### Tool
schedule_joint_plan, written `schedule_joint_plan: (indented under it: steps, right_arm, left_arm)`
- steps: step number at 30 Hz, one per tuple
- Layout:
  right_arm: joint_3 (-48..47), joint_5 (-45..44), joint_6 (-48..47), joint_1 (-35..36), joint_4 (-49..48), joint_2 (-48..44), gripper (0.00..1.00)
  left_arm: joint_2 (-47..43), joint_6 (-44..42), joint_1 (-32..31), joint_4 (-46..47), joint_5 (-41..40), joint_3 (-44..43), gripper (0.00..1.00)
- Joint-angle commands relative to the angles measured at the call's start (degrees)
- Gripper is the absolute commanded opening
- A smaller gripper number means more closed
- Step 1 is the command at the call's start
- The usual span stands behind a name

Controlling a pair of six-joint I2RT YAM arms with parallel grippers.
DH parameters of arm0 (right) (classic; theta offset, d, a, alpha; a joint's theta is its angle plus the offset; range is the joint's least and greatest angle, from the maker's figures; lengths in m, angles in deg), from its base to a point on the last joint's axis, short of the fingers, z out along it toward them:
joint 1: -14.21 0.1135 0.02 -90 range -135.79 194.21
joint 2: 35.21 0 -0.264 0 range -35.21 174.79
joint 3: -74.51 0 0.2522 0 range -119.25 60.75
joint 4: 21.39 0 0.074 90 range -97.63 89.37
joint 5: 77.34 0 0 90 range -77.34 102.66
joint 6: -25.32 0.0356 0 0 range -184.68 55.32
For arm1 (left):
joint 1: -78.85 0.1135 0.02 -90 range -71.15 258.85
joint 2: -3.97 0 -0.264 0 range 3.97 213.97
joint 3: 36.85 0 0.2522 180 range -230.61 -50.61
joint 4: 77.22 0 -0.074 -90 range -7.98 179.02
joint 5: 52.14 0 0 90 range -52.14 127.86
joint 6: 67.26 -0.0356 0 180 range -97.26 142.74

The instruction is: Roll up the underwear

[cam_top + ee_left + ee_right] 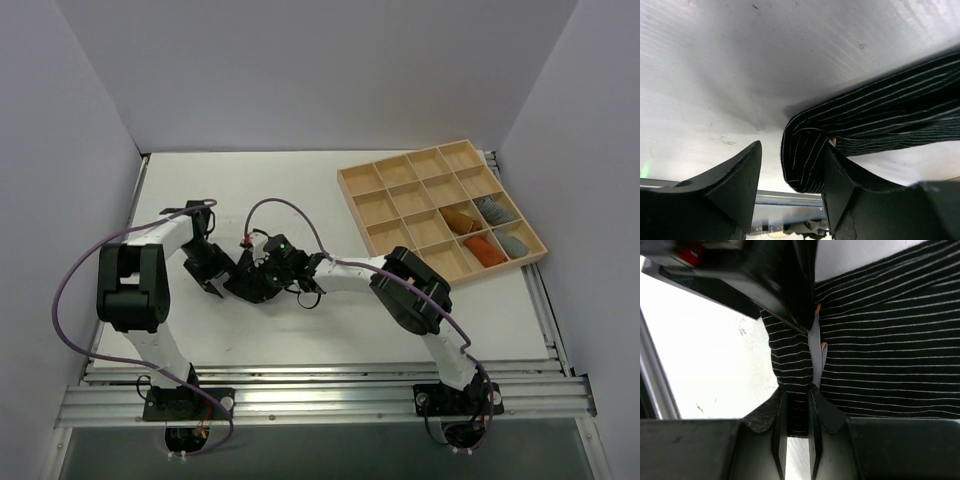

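The underwear is black with thin pale stripes and lies on the white table. In the top view it is a small dark bunch between both grippers. My left gripper is open, its fingers astride a folded end of the fabric that touches the right finger. It shows in the top view just left of the garment. My right gripper is shut on a narrow fold of the underwear, beside a pale waistband strip. It sits over the garment in the top view.
A wooden compartment tray stands at the back right, holding orange rolls and grey rolls. White walls enclose the table. A metal rail runs along the near edge. A purple cable arches over the grippers.
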Motion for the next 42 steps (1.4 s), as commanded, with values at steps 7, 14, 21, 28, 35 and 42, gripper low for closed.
schedule_joint_plan:
  steps: [7, 14, 21, 28, 35, 42]
  right_arm:
    - [4.0, 6.2, 6.6, -2.7, 0.6, 5.0, 0.00]
    - [0.7, 8.5, 8.5, -3.4, 2.8, 8.2, 0.00]
    - [0.7, 12.8, 14.1, -5.2, 0.0, 10.7, 0.00]
    - [1.1, 14.3, 16.6, -5.7, -1.2, 11.5, 0.00]
    - [0.6, 15.0, 19.4, -6.3, -2.9, 11.5, 0.00]
    - [-1.7, 12.3, 18.6, -6.8, 3.2, 7.3, 0.15]
  left_arm:
    - [-8.3, -1.7, 1.0, 4.6, -4.2, 1.5, 0.64]
    - [-15.5, -1.1, 0.7, 9.4, -4.0, 5.2, 0.66]
    - [-19.4, 1.7, -0.6, 17.6, -0.6, 13.4, 0.66]
    - [-15.4, 4.3, -1.1, 25.4, 2.2, 16.3, 0.66]
    - [-9.7, 5.8, -1.9, 24.7, -0.7, 15.5, 0.55]
    - [-8.4, 3.0, -2.2, 23.2, -2.7, 14.7, 0.17]
